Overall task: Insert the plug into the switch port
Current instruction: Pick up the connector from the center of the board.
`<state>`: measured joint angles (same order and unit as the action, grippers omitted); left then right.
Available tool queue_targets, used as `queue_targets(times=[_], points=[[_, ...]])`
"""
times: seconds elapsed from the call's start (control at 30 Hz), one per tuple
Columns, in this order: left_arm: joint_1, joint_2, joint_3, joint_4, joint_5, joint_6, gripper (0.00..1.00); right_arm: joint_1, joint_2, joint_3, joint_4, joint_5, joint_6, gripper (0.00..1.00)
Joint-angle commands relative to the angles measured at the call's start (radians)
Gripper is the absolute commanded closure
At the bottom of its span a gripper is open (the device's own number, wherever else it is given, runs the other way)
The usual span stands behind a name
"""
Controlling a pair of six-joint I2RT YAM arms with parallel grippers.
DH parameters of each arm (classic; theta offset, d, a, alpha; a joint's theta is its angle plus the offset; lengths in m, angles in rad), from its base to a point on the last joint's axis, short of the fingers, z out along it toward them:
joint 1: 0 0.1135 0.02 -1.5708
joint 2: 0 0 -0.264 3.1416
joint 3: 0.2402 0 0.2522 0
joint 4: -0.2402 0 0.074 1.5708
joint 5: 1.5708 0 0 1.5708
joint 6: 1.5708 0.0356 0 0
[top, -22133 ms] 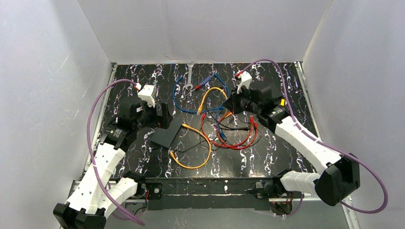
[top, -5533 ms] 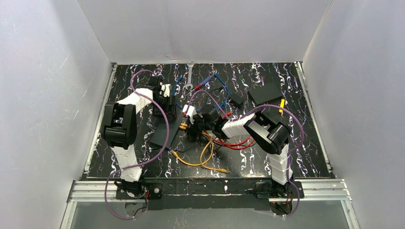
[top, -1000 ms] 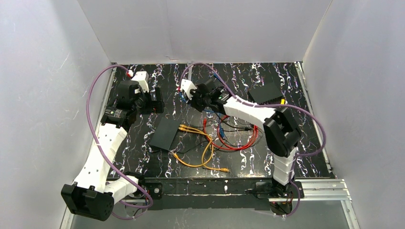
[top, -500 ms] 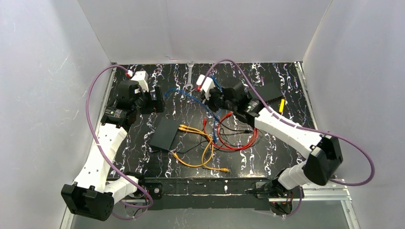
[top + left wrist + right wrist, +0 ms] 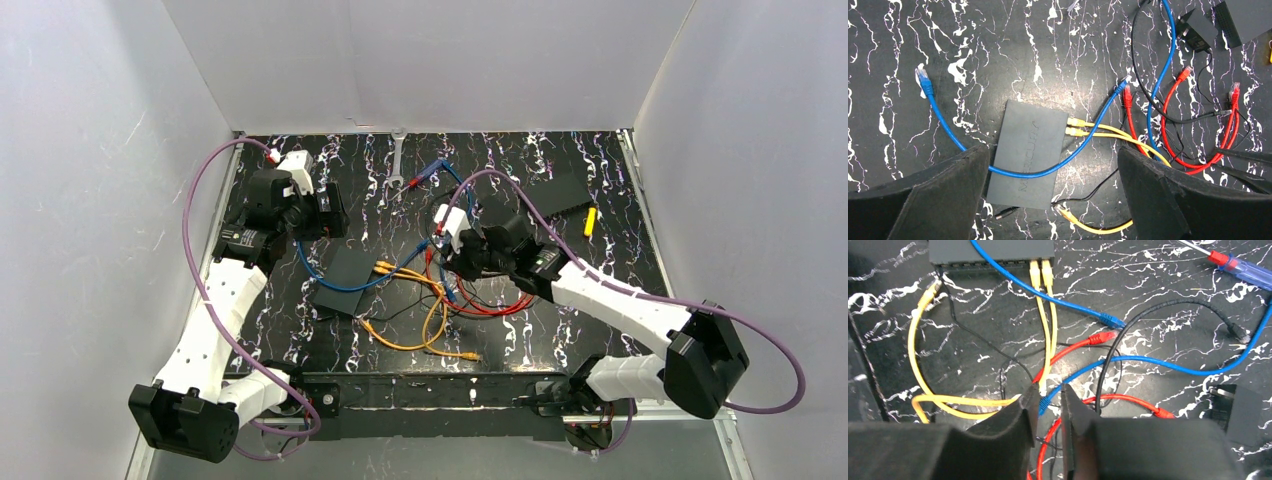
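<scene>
While the right tool (image 5: 1049, 393) stands narrow at the blue plug (image 5: 1044, 401), grip unconfirmed, close squarely on the plug body. Beyond, the switch (image 5: 993, 252) lies on the surface (image 5: 998, 50); aim for a free port beside the yellow plugs (image 5: 1040, 267). Farthest, the left tool (image 5: 1053, 150) hangs wide.

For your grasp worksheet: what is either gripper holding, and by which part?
Left gripper: nothing. Right gripper: tips flank a blue plug; actual grip cannot be told.
</scene>
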<state>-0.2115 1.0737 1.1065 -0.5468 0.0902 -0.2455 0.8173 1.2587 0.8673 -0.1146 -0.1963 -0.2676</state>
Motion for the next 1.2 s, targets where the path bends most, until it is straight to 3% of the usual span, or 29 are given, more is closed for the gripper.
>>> queue_targets(times=[0.0,0.13,0.33,0.7,1.17], points=[[0.004,-0.003,-0.002,-0.005,-0.022,-0.002,0.02,-0.006,0.014,0.034,0.086,-0.036,0.046,0.64],[0.004,0.004,-0.002,-0.015,-0.092,-0.006,0.01,-0.004,0.114,0.084,0.135,-0.029,0.086,0.51],[0.010,0.015,0.004,-0.028,-0.162,-0.030,0.01,0.024,0.285,0.190,0.173,0.061,0.230,0.49],[0.015,0.006,0.015,-0.045,-0.252,-0.060,0.01,0.147,0.515,0.283,0.222,0.628,0.692,0.36],[0.017,-0.001,0.018,-0.046,-0.254,-0.065,0.01,0.206,0.777,0.587,-0.144,1.018,1.110,0.34]])
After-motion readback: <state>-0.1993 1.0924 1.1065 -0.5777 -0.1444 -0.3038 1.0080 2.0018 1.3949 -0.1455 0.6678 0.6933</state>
